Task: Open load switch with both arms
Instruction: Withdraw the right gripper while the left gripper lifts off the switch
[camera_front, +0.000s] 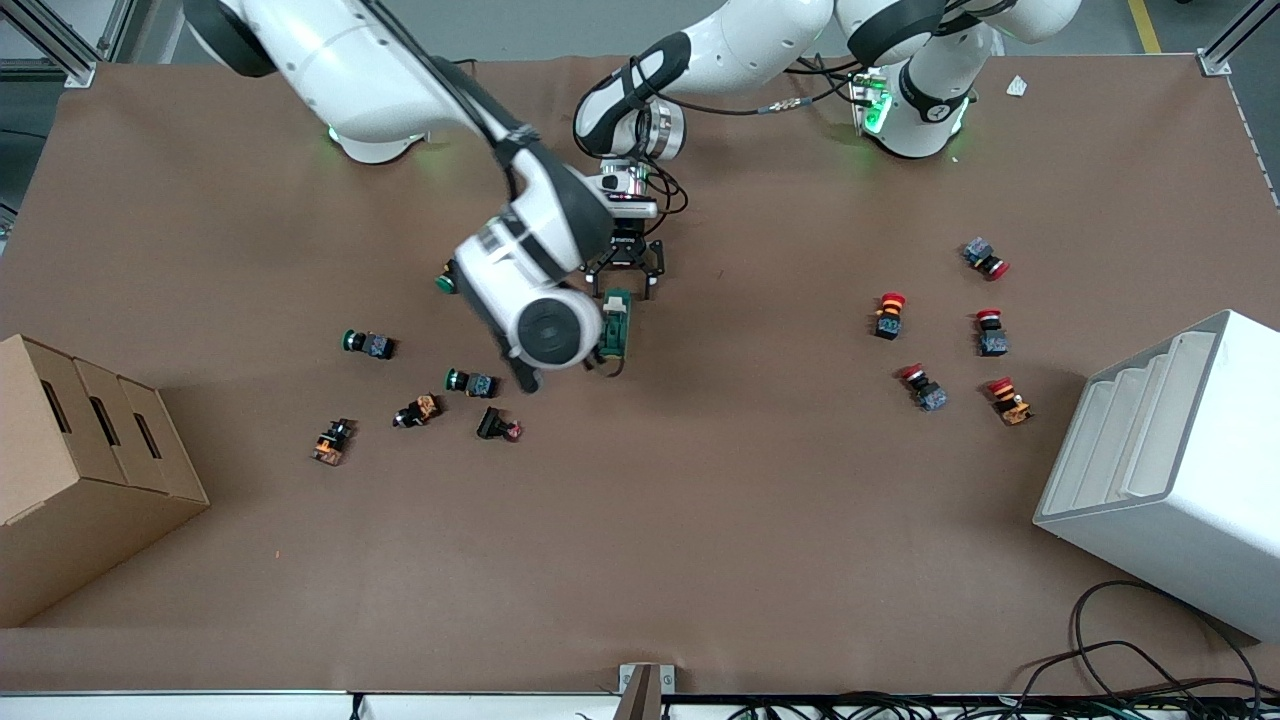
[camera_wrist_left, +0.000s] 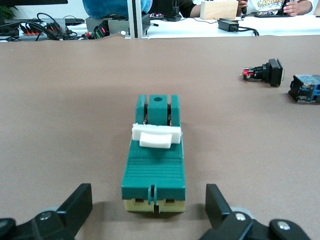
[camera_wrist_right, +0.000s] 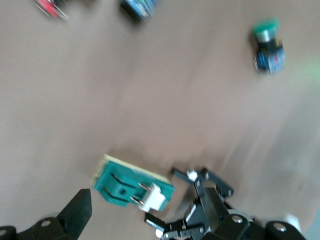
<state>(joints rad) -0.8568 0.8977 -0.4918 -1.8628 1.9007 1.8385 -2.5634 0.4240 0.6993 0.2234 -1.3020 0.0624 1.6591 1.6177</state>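
Note:
The load switch is a dark-green block with a cream base, lying flat on the brown mat mid-table. In the left wrist view its white lever sits partway along the top. My left gripper is low at the end of the switch toward the robots' bases. It is open, and its fingers flank that end without touching. My right gripper is open high above the switch; one finger shows beside it. In the front view the right arm's wrist hides that gripper.
Green, orange and black push buttons lie scattered close by, toward the right arm's end. Red push buttons lie toward the left arm's end. A cardboard box and a white bin stand at the table's two ends.

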